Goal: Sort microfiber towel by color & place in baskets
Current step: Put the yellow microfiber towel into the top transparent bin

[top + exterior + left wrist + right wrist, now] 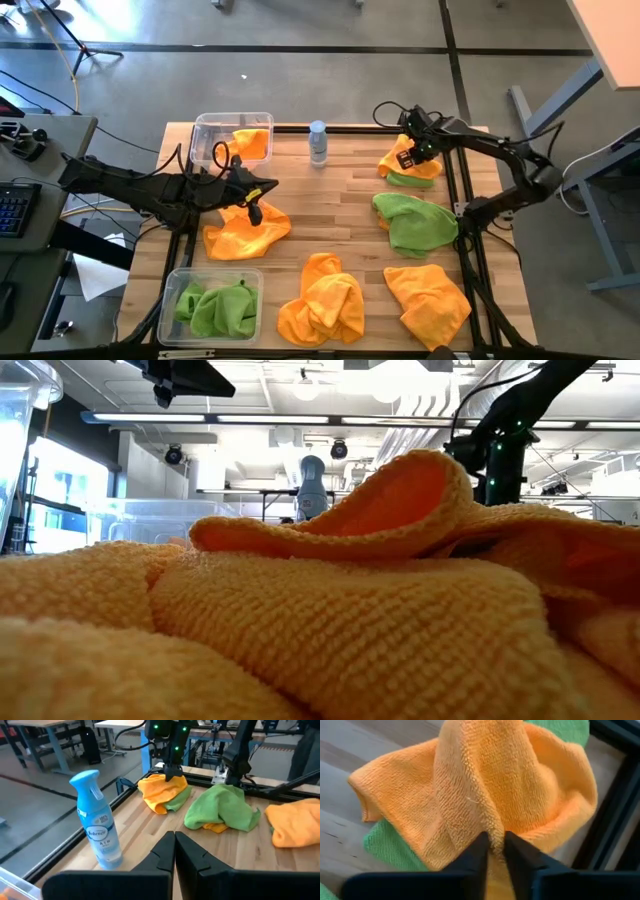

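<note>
Microfiber towels lie scattered across the wooden table (340, 200) as the right gripper (493, 851) pinches a raised fold of an orange towel (485, 785) at the table's far right corner, its jaws drawn narrow with the cloth bunched between them and the rest of the towel draped away on both sides of the fingers. A green towel (387, 851) lies beneath it, peeking out just beside the jaws. To do this lift well, the pinch should likely rise straight up so the orange cloth peels off the green one rather than dragging it along; then it has to cross to the far basket (232, 138), which already holds an orange cloth. The near basket (215, 302) holds green. The left gripper (174, 851) hovers with jaws closed and empty above another orange towel (247, 230), a spray bottle (99, 822) standing ahead of its fingertips.

How deep the fold sits between the right fingers cannot be seen, nor whether any green fabric is caught with it. The low camera is about half blocked by orange cloth lying against it. Three more towels, two orange (322, 305) (428, 295) and one green (415, 222), wait unsorted.
</note>
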Robot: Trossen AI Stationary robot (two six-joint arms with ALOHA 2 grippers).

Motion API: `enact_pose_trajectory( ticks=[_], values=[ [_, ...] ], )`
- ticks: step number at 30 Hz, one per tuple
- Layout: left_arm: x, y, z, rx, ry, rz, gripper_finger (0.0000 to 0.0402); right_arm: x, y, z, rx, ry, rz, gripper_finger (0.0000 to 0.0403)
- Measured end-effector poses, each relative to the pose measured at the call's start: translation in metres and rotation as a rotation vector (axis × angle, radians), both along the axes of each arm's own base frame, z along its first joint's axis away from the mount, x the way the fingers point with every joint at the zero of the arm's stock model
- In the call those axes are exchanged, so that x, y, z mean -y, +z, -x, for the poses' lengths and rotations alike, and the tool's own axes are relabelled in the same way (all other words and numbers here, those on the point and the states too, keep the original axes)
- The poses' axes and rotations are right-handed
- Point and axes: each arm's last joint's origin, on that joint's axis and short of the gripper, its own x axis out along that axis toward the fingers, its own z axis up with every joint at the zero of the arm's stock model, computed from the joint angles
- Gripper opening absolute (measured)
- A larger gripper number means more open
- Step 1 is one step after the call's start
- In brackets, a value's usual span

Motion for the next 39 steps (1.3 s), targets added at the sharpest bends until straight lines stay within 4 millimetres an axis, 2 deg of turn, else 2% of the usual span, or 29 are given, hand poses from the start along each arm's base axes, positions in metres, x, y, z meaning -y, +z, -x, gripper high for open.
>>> enact_pose_trajectory(
  ticks=[2,5,8,14,21,26,33,39],
  values=[
    [-0.002,0.001,0.001,0.001,0.010,-0.003,0.0000,-0.005,0.005,0.002,0.004,-0.016,-0.003,0.0011],
    [-0.007,0.004,0.004,0.021,0.030,-0.002,0.0000,-0.018,0.018,0.006,0.030,-0.054,0.013,0.0016],
    [-0.011,0.009,0.008,0.027,0.025,-0.035,0.0000,-0.037,0.038,0.009,0.084,-0.062,0.077,0.0004],
    [-0.018,0.022,0.016,0.097,-0.009,-0.095,0.0000,-0.084,0.080,0.022,0.280,-0.078,0.237,0.0002],
    [-0.025,0.030,0.016,0.137,-0.060,-0.156,0.0000,-0.128,0.111,0.039,0.532,-0.080,0.410,0.0001],
    [-0.029,0.029,0.015,0.130,-0.049,-0.156,0.0000,-0.143,0.131,0.036,0.733,-0.041,0.553,0.0001],
    [-0.035,0.029,0.015,0.131,-0.053,-0.152,0.0000,-0.156,0.162,0.017,0.987,0.097,0.711,0.0000],
    [-0.035,0.031,0.015,0.156,-0.051,-0.152,0.0000,-0.163,0.180,-0.001,1.063,0.205,0.773,0.0000]
  ],
)
